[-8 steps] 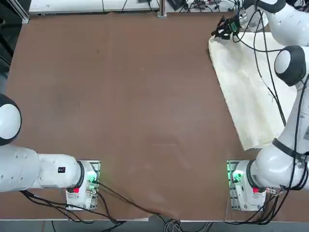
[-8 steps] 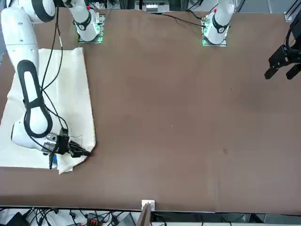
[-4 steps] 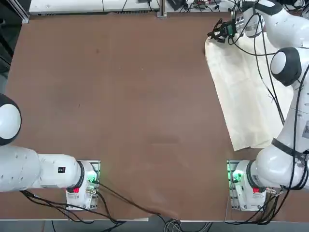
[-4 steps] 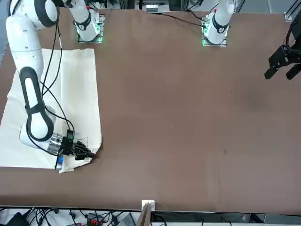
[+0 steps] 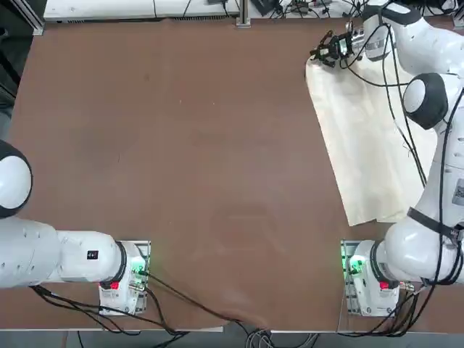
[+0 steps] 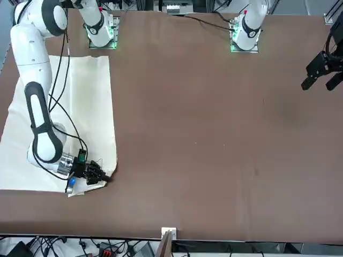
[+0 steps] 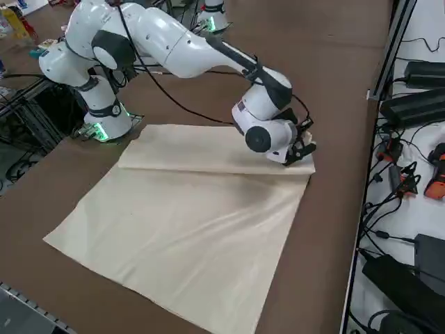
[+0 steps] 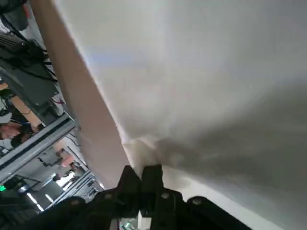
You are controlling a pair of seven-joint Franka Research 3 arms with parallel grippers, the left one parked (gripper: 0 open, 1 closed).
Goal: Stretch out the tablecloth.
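The right end effector (image 5: pixel 323 56) is pinched shut on the folded corner of the tablecloth (image 5: pixel 377 141), a thin, limp, light sheet lying along the worktop's (image 5: pixel 181 145) right edge toward its far right corner, probably best gripped at hemmed corners.

One tablecloth (image 5: pixel 370 138) lies on the single brown worktop (image 5: pixel 181 145), with one corner pinched in the closed fingers of the right tool (image 5: pixel 321 55). Two robot arms stand at the worktop, and nothing else rests on it near the tool.
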